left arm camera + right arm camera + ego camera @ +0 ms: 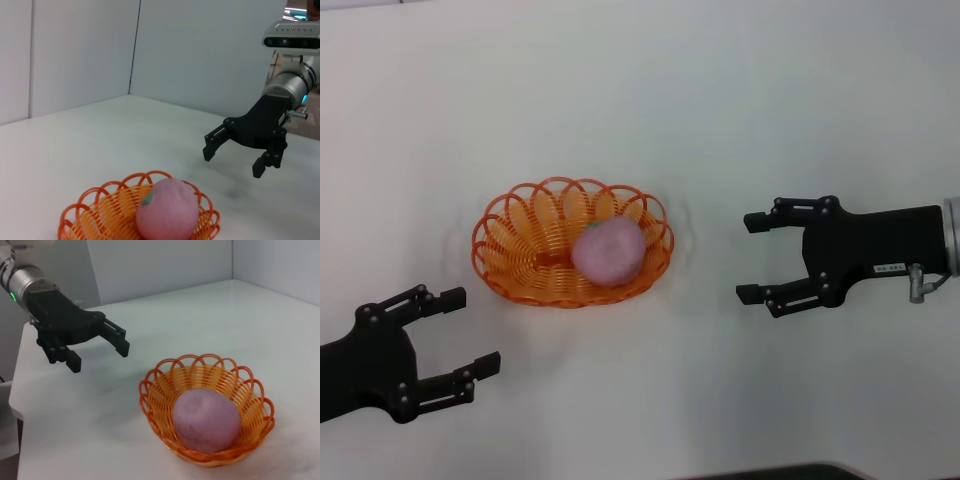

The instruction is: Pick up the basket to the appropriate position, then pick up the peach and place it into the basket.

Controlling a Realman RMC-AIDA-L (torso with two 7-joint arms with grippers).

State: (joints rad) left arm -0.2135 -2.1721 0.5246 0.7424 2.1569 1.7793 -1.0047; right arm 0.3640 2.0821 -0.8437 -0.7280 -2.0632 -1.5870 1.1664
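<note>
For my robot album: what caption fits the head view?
Peach sits in orange basket; left gripper and right gripper wait open beside it.

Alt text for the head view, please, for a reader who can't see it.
A pink peach lies inside an orange basket on a white table. The open left end effector and the open right end effector flank it, both empty and apart from the basket.

My left gripper [460, 333] and right gripper [752, 257] are both matte black, with skinny linkage fingers [763, 219] and tiny screws. The right wrist has a silver metal cuff plus a small white label.
</note>
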